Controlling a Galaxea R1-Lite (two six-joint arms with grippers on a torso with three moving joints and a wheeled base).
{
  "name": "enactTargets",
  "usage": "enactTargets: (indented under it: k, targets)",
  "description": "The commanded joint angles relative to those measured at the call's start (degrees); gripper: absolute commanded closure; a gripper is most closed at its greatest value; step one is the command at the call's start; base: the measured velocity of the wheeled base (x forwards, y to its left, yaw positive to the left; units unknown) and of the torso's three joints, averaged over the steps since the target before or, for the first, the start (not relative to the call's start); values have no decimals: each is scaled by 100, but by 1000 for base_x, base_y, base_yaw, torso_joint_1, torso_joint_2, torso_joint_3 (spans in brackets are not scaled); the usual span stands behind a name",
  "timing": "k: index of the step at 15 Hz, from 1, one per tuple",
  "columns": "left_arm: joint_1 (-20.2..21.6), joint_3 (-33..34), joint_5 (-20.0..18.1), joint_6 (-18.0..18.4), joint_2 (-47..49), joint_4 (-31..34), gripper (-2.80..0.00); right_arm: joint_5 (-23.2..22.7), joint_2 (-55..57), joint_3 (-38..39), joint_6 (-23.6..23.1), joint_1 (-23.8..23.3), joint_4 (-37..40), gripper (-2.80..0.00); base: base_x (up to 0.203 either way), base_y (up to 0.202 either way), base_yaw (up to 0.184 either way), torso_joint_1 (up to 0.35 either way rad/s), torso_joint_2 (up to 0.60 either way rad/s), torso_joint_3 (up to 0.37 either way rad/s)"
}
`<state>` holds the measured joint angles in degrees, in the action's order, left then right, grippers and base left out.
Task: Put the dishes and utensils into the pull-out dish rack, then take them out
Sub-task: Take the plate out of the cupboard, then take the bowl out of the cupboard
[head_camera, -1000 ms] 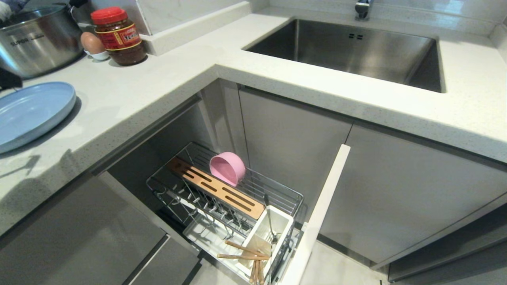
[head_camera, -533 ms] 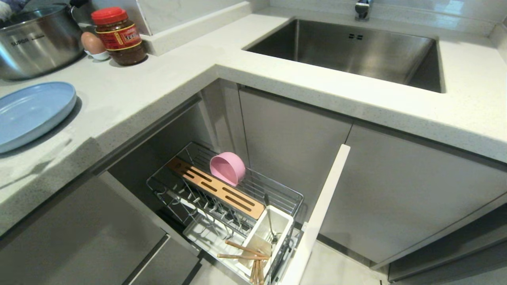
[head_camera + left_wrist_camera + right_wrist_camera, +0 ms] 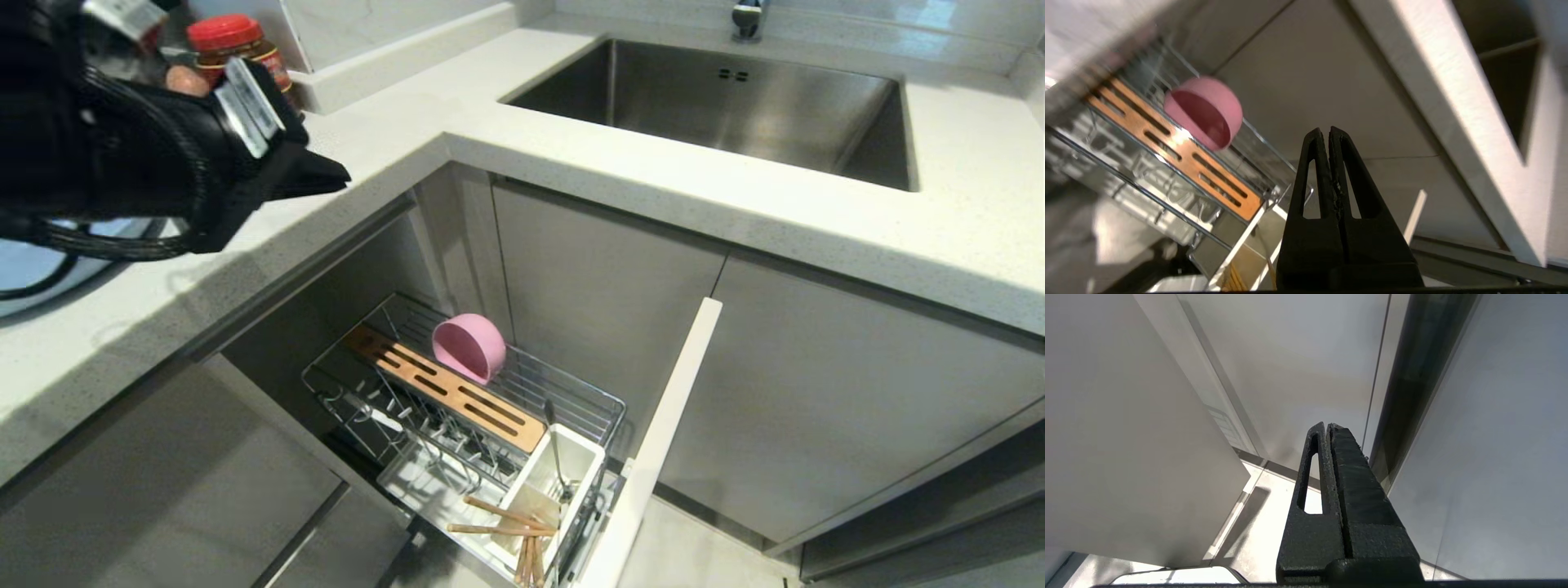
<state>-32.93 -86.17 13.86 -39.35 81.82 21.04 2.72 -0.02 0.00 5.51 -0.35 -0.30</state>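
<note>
My left gripper (image 3: 339,175) hangs shut and empty over the counter's front edge, above the pull-out dish rack (image 3: 600,402); in the left wrist view its tips (image 3: 1328,130) are pressed together. The pink bowl (image 3: 469,347) (image 3: 1204,112) leans on its side behind the rack's wooden strip (image 3: 445,390). The chopsticks (image 3: 506,523) lie across the white cutlery cup (image 3: 571,445), and the slim metal utensil (image 3: 557,461) stands in it. The light-blue plate (image 3: 20,263) lies on the counter, mostly hidden by my left arm. My right gripper (image 3: 1327,425) is shut and parked low beside cabinet fronts.
A steel sink (image 3: 878,135) is set into the counter at the back right. A red-lidded jar (image 3: 237,41) and an egg (image 3: 184,79) stand at the back left. The opened cabinet door's white edge (image 3: 661,441) juts out right of the rack.
My left arm has swung into the head view from the left, over the plate and counter edge, and its gripper has closed on nothing. The plate and rack contents have not moved.
</note>
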Motion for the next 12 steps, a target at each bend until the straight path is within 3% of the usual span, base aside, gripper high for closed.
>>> enactTargets:
  k: [1, 5, 12]
  targets:
    - [-36, 43, 11, -212, 752, 8, 0, 1, -24, 0, 3, 0, -5, 0, 0, 0, 0, 0, 0, 0]
    - [-80, 126, 3, -418, 1414, -114, 0, 1, -24, 0, 3, 0, -5, 0, 0, 0, 0, 0, 0, 0]
    - [66, 325, 63, -430, 2369, -574, 0, 1, -24, 0, 3, 0, -5, 0, 0, 0, 0, 4, 0, 1]
